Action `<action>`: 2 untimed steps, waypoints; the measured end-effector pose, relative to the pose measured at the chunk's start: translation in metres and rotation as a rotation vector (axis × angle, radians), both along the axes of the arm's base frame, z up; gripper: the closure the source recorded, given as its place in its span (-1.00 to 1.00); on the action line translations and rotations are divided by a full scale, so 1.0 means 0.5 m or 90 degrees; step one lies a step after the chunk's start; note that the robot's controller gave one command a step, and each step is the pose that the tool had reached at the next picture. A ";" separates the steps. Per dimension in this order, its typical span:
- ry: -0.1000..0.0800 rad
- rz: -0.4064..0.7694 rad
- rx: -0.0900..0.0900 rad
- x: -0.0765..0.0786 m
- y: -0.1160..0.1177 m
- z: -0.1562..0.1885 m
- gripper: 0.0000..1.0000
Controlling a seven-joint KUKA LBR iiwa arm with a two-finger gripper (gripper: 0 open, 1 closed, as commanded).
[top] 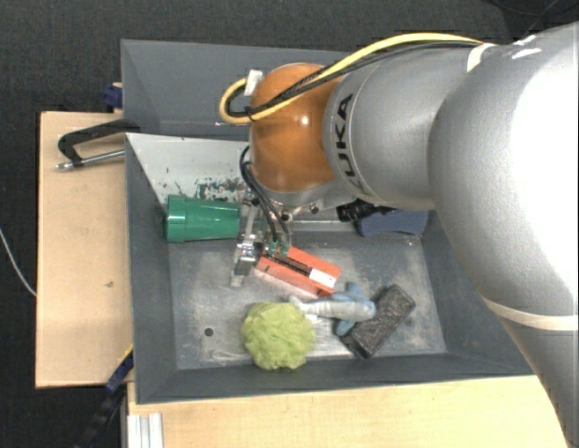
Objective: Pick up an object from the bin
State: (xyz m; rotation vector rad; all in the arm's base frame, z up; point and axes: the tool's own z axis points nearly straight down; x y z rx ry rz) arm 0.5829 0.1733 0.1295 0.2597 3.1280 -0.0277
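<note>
Status: pick not yet made; nothing is lifted.

Gripper (255,253) is low inside the bin (173,297), just right of the green cup (201,220) and slightly below the cup's closed end. The cup lies on its side near the back wall.

The fingers (243,256) look parted. One pale finger stands close beside the cup's base and the other sits a little further right. No object is visible clamped between them.

Nearest object is a flat orange-red piece (303,271), lying aslant to the lower right of the cup. Its near end sits right at the fingertips. Whether the fingers straddle that end or only stand beside it, I cannot tell. It rests on the bin floor.

Other contents, all further from the cup and flat on the floor:
- yellow-green fuzzy ball (277,336), below and right of the cup
- pale blue-and-white piece (344,306), beyond the orange-red piece
- dark grey block (380,318), furthest right of the cup

Done, by my reading: the approach and descent into the bin.

Left:
- close on an object
- confirm the hold
- raise the object clear of the bin
</note>
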 end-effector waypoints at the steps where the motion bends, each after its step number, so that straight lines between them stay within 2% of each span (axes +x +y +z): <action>1: 0.000 0.041 0.012 -0.001 -0.109 -0.066 -1.00; 2: -0.001 -0.002 0.016 0.013 -0.252 -0.105 1.00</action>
